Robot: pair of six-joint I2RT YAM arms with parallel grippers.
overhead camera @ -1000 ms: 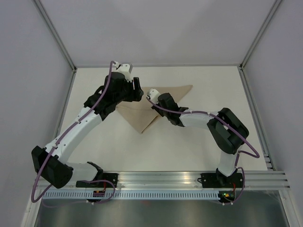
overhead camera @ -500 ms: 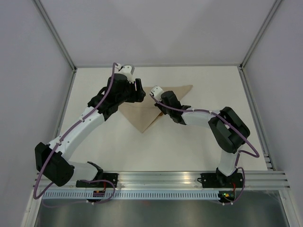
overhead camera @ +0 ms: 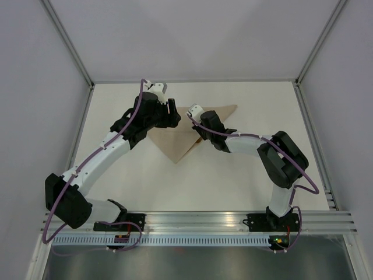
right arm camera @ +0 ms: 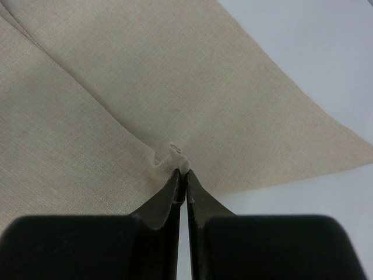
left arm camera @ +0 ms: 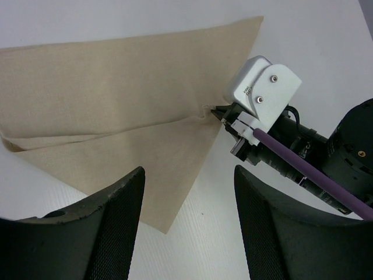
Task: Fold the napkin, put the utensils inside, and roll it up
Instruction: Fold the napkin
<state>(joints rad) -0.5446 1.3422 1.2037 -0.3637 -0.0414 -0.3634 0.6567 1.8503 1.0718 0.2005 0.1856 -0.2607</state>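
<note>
The beige napkin (overhead camera: pixel 182 144) lies folded on the white table, one point toward the arms and one corner at the far right. My right gripper (overhead camera: pixel 200 135) is shut on a small pinch of the napkin (right arm camera: pixel 145 87) at its right edge, and a crease runs from that pinch (right arm camera: pixel 182 172). My left gripper (overhead camera: pixel 173 114) hovers open over the napkin's left part. Between its jaws (left arm camera: pixel 189 172) I see the napkin (left arm camera: pixel 116 87), bare table and the right gripper (left arm camera: pixel 218 112). The utensils are out of view.
White walls with metal posts (overhead camera: pixel 70 49) enclose the table on the left, far and right sides. The aluminium rail (overhead camera: pixel 198 224) holding both arm bases runs along the near edge.
The right wrist has drifted a little toward the far right, the left a little to the right and nearer the arm bases. The right gripper has kept its pinch on the napkin, and the left gripper now covers more of the napkin's left part.
</note>
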